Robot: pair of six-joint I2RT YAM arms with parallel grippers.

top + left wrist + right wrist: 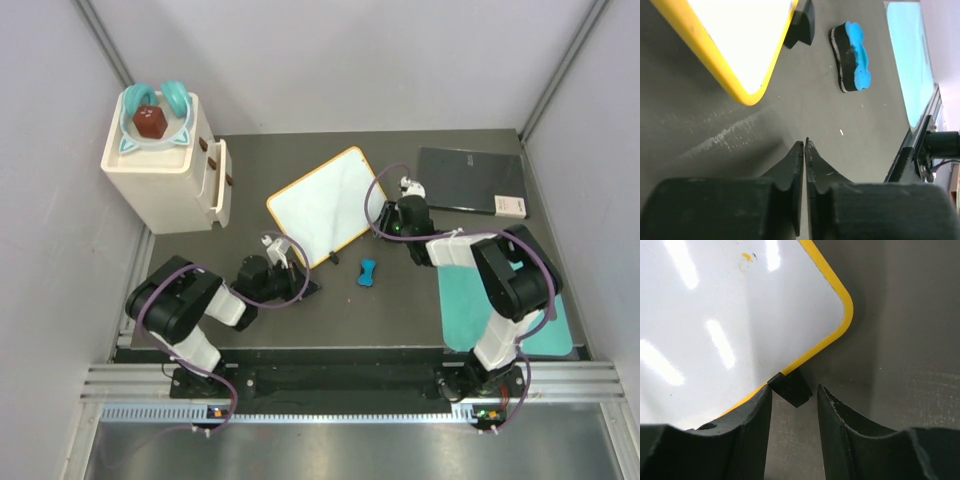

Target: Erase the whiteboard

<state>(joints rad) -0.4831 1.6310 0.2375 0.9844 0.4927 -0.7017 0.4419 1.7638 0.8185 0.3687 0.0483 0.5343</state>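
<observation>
The whiteboard (327,205), white with a yellow frame, lies flat and turned diagonally on the dark table. A small yellowish mark (746,256) shows on the whiteboard (715,315). A blue eraser (367,271) rests on the table just off its lower corner. My left gripper (313,287) is shut and empty, low over the table. In the left wrist view the left gripper (804,142) has the board's corner (750,95) ahead on the left and the eraser (855,55) ahead on the right. My right gripper (385,218) is open at the board's right edge. One black foot (791,388) sits between the right gripper's (794,390) tips, against the left finger.
A cream drawer cabinet (165,170) stands at the back left with teal cat-ear headphones (152,115) on top. A dark grey slab (470,180) lies at the back right. A teal mat (500,310) covers the near right. The board's other black foot (801,25) is near the eraser.
</observation>
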